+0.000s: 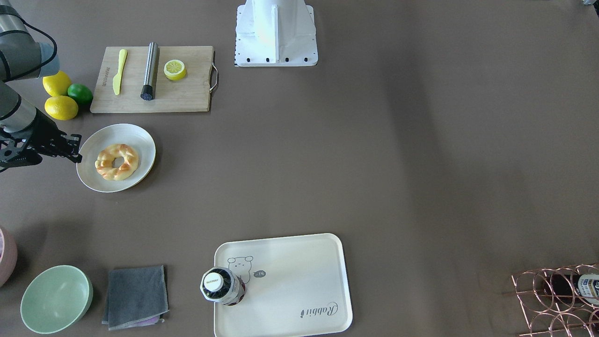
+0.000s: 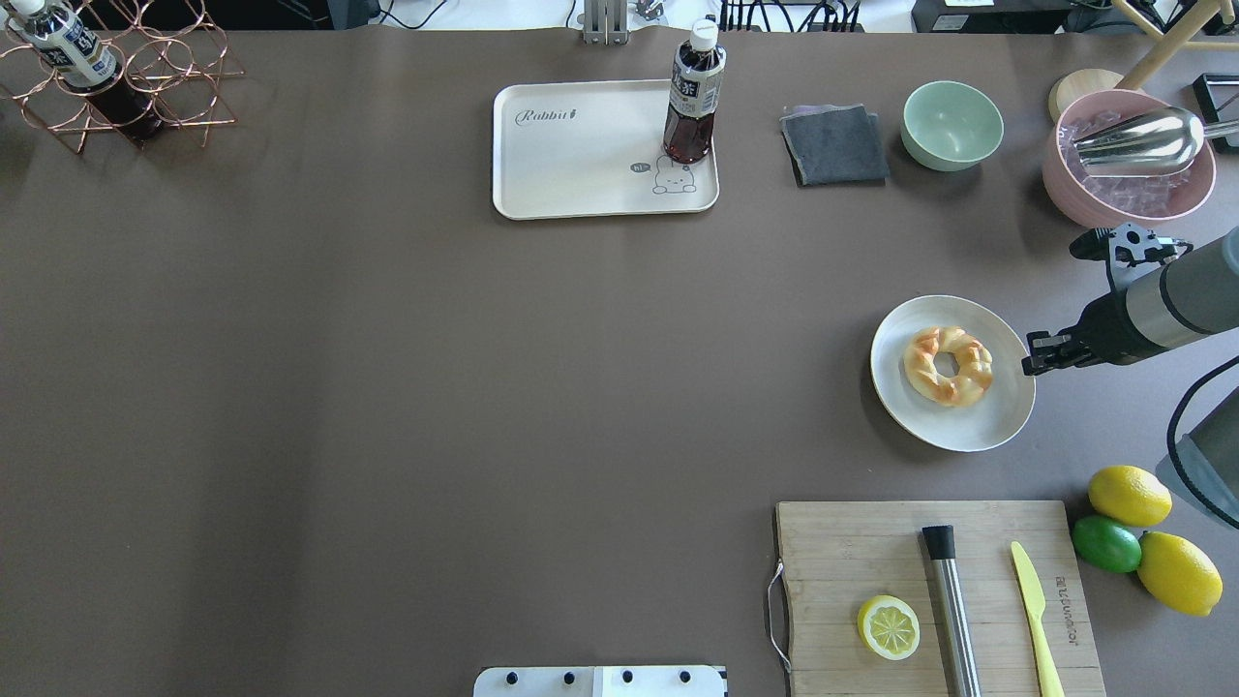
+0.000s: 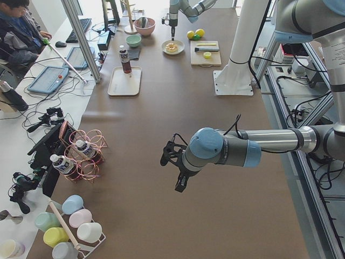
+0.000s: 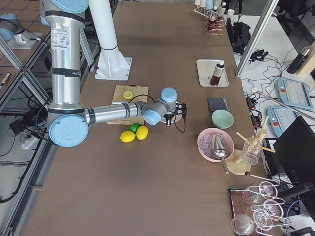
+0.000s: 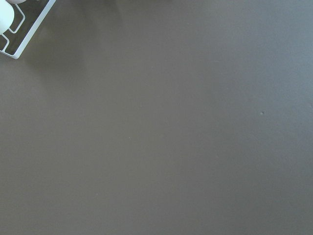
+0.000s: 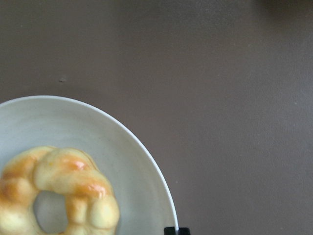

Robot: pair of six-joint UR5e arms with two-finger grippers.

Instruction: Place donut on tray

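Note:
The donut (image 1: 117,162), a twisted golden ring, lies on a round white plate (image 1: 138,135) at the robot's right side; it also shows in the overhead view (image 2: 948,365) and the right wrist view (image 6: 54,191). My right gripper (image 1: 77,148) hovers level at the plate's outer edge (image 2: 1031,353), its fingers closed. The cream tray (image 2: 581,165) with the bear drawing lies at the far side of the table (image 1: 299,276). A dark drink bottle (image 2: 692,97) stands on its corner. My left gripper (image 3: 171,174) hangs over bare table far from both; I cannot tell its state.
A wooden cutting board (image 2: 871,552) holds a lemon half (image 2: 889,627), a steel rod and a yellow knife. Two lemons and a lime (image 2: 1106,543) lie beside it. A grey cloth (image 2: 834,145), green bowl (image 2: 952,124) and pink bowl (image 2: 1128,189) sit behind the plate.

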